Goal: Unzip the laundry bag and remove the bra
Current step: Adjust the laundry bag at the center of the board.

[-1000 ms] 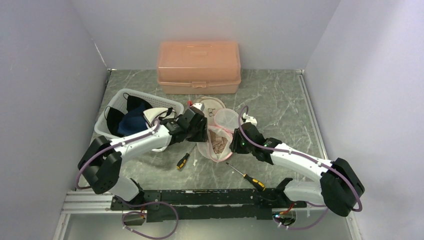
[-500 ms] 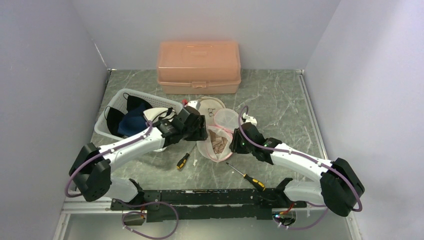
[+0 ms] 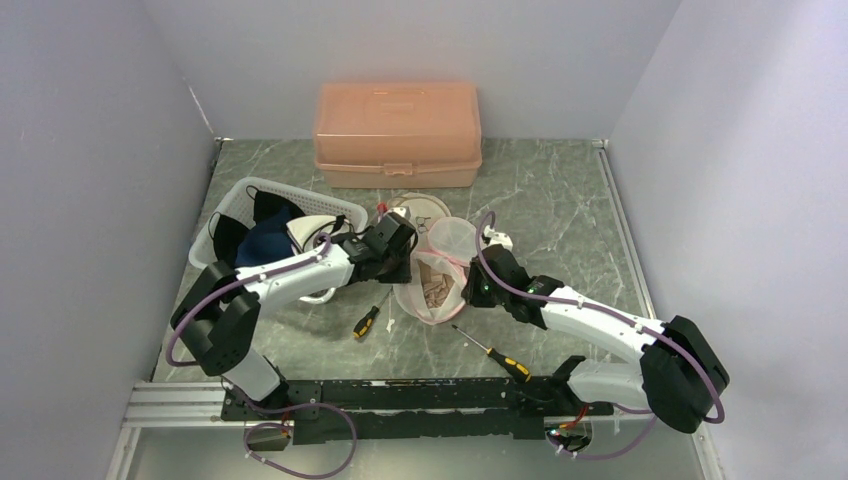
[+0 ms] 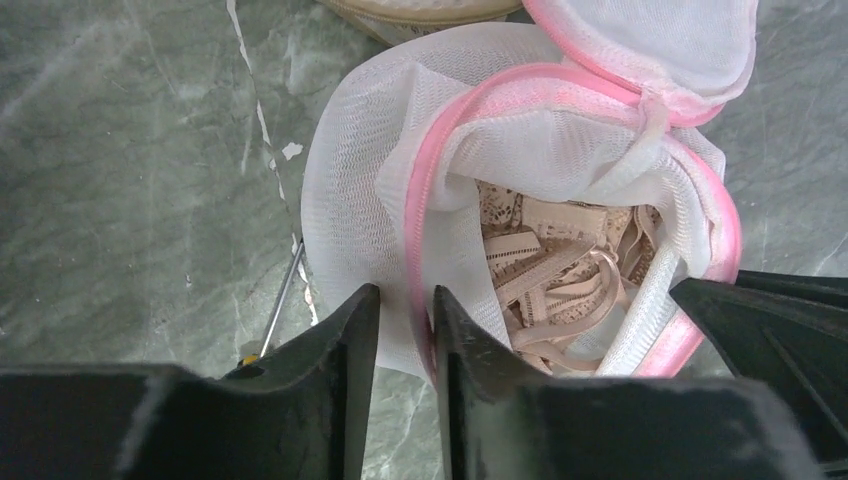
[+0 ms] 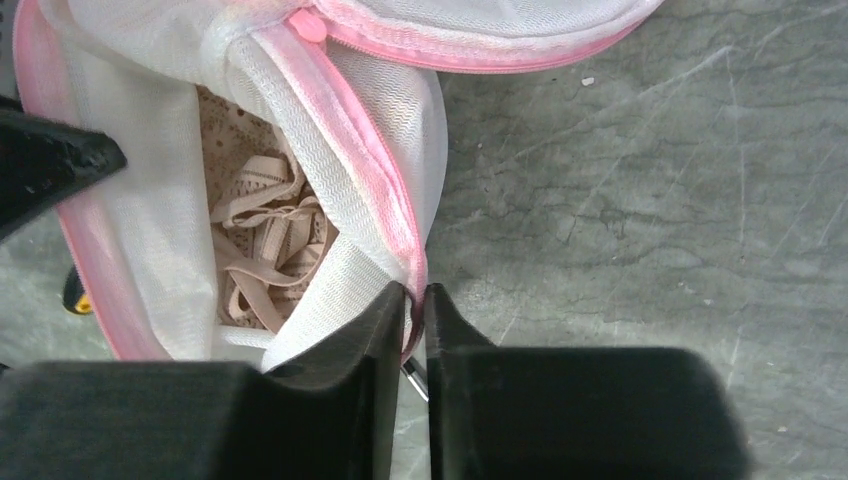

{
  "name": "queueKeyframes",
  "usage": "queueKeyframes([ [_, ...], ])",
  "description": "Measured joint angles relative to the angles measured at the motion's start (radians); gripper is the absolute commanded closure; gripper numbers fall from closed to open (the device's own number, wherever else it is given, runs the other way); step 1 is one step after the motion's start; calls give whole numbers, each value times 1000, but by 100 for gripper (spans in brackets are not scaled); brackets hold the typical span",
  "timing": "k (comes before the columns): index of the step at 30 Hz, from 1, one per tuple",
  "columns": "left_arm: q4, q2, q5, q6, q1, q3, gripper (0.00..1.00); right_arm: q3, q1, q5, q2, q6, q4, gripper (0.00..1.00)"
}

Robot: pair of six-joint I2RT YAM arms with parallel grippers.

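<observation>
Down in laundry bag point(image 4: 350, 200) — bra point(image 4: 560, 270), between left gripper point(image 4: 405, 300), right gripper point(image 5: 415, 295)

laundry bag point(image 4: 360, 200) mouth open from above, fingers point(image 4: 345, 340) straddle both rims, basket point(image 3: 203, 255) close left, box point(image 3: 398, 130) behind

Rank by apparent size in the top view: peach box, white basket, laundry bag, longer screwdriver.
peach box, narrowly
white basket, partly hidden by the left arm, looks close
laundry bag
longer screwdriver
</observation>
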State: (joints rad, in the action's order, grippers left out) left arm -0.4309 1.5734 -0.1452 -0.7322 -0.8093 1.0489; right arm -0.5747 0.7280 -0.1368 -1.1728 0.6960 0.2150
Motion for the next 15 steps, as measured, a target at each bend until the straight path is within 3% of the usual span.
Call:
queueKeyframes([
  [1, 0, 0, 0, -3, 0, 1, 90, 0, 0, 2, 0, -1, 0, 100],
  [2, 0, 0, 0, -5, 0, 3, 96, 0, 0, 5, 0, -5, 0, 100],
  [9, 6, -2, -4, 10, 0, 41, 97, -39, 0, -20, 9, -34, 50, 100],
  [15, 7, -124, -56, 40, -19, 75, 97, -267, 15, -106, 93, -107, 124, 100],
])
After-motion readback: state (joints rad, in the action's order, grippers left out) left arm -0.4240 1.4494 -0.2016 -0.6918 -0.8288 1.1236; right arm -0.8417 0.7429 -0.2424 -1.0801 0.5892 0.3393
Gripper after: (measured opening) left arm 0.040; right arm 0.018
